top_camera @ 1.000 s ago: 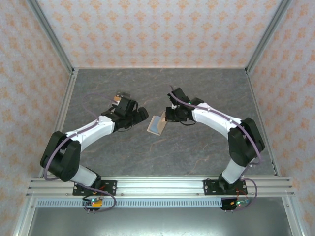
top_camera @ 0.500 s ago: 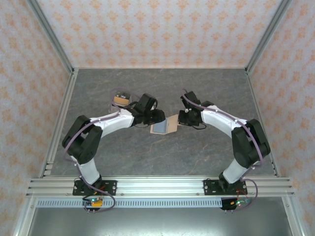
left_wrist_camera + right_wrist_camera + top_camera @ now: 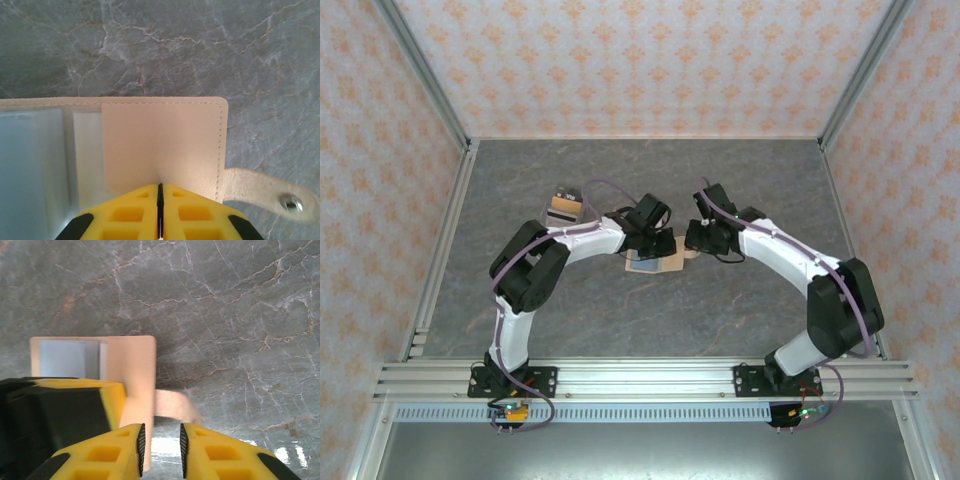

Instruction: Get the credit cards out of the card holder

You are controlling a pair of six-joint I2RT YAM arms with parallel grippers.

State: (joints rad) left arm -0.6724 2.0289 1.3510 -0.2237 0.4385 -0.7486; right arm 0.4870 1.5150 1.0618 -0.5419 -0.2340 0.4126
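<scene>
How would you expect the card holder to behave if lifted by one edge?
The card holder looks like thin stitched leather, so it would probably sag or fold rather than stay flat. Its snap tab likely flops freely. It seems light, so a push might slide it across the smooth table.

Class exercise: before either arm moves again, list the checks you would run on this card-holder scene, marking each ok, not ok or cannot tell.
1. Fingers of the left gripper shut on the beige flap of the card holder: ok.
2. Fingers of the right gripper apart, by the snap tab: ok.
3. Holder lying open, pale blue pockets showing: ok.
4. A card left inside the pockets: cannot tell.
5. Pile of credit cards lying apart from the holder: ok.
</scene>
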